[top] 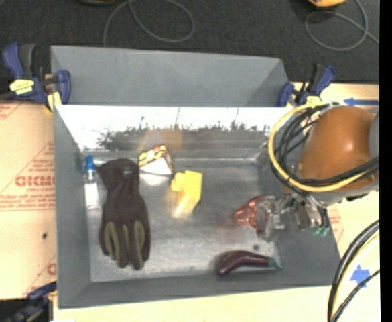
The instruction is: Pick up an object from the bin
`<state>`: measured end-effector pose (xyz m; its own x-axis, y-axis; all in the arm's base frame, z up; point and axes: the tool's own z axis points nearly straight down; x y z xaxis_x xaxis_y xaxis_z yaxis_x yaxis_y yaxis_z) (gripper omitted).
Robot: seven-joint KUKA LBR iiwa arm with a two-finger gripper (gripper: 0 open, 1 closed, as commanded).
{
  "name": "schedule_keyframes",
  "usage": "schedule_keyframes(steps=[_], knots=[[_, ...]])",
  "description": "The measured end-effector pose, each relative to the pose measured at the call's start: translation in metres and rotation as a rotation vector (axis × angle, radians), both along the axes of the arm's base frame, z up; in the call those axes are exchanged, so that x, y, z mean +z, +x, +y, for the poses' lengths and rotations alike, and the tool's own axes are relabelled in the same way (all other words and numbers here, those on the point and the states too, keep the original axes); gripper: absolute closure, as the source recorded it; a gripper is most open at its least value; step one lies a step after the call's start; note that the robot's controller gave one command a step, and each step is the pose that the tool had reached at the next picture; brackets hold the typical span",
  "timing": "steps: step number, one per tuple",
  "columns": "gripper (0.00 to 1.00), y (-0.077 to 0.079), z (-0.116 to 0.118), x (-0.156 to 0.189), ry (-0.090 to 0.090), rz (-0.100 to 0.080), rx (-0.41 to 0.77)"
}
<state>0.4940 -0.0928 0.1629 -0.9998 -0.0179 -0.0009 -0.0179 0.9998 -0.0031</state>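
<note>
The gripper (267, 219) sits low at the bin's right side, against a small translucent red plastic piece (244, 213) on the grey metal bin floor (202, 250). Whether the gripper is open or closed cannot be told. The red piece is lumpy, with no clear long axis. Just below lies a dark purple toy aubergine (239, 263), lengthwise left to right, green stem pointing right.

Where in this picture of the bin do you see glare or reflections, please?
In the camera view, glare forms a bright band along the back wall of the bin, with dark smudged reflections just below it; the floor looks duller, with a pale sheen beneath the yellow block.
</note>
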Motion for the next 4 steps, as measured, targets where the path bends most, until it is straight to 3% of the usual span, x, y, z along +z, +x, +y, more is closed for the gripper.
schedule_keyframes(steps=[1, 2, 3, 4], knots=[[1.00, -0.005, 0.000, -0.032, -0.001, -0.010, -0.001], [1.00, -0.007, -0.002, -0.023, 0.003, 0.014, -0.009], [1.00, 0.004, -0.007, -0.013, -0.004, -0.024, -0.036], [1.00, 0.003, -0.008, -0.031, -0.002, -0.017, -0.043]])
